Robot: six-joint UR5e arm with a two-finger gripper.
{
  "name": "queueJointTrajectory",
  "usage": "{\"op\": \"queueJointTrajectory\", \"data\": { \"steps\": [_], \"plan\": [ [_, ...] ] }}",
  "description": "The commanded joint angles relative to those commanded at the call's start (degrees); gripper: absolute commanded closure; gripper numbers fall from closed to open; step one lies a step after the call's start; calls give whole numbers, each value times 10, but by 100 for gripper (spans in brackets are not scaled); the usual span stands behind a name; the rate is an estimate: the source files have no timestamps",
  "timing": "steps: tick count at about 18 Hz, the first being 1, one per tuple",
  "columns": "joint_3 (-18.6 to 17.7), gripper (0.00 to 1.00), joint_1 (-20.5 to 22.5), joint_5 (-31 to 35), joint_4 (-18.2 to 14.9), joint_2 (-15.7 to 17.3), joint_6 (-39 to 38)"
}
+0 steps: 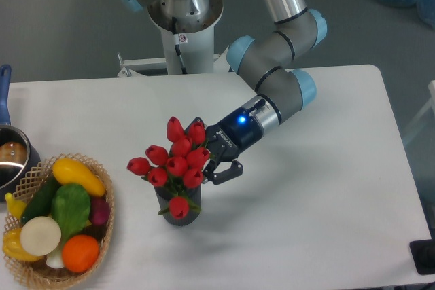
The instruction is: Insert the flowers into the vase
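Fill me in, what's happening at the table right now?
The arm's gripper sits right beside a bunch of red tulips whose stems already go down into the dark grey vase near the middle of the table. The blooms hide part of the jaws, which are opening to let go of the stems. To the left, a basket of vegetables and a metal pot stand apart from the vase.

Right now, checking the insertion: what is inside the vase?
The flowers rise out of the vase, stems entering its mouth, one bud drooping over the front. How deep they reach is hidden by wall and blooms.
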Motion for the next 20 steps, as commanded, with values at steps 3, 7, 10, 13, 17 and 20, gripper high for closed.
{"op": "queueJointTrajectory", "data": {
  "steps": [3, 7, 10, 13, 17, 20],
  "plan": [
    [-2, 9, 0, 1, 0, 0, 3],
    [-6, 0, 3, 5, -1, 3, 0],
    [-8, 0, 7, 11, -3, 7, -7],
    [-15, 0, 15, 24, -4, 18, -8],
    [-15, 0, 31, 117, -5, 58, -83],
    [-14, 0, 39, 162, -7, 97, -126]
  ]
}}
